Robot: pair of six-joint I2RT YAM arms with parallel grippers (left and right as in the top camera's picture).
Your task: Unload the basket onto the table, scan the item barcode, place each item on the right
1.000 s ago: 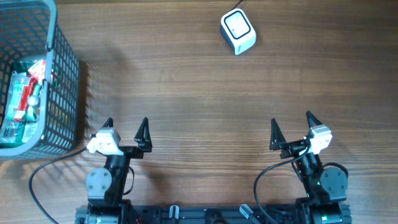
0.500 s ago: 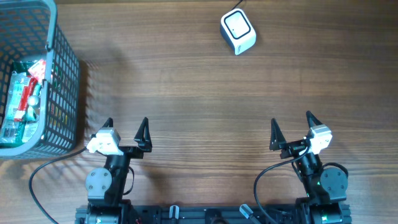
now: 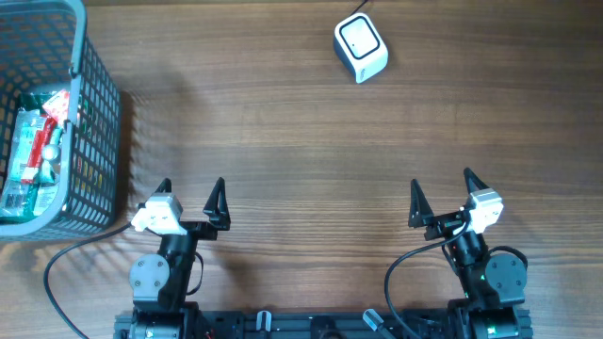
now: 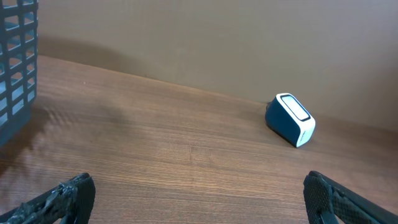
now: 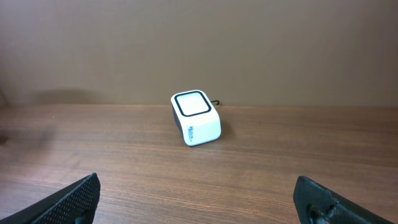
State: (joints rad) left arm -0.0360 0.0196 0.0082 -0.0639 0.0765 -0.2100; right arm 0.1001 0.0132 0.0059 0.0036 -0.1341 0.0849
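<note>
Presently the left gripper (image 3: 190,185) and the right gripper (image 3: 441,181) are seen spread wide, with nothing between the jaws, at the near edge. The packaged items (image 3: 38,141) are found lying in the grey basket (image 3: 99,122) at the far left, well apart from the scanner (image 3: 360,47). They are judged light, crinkly and slippery; a pinch across the topmost packet's narrow edge is advised.

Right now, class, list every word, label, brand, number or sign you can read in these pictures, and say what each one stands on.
No text here can be read with certainty.
scanner: small blue print on its white front face, too small to read.
packets inside the basket: coloured printing, too blurred to read.
</note>
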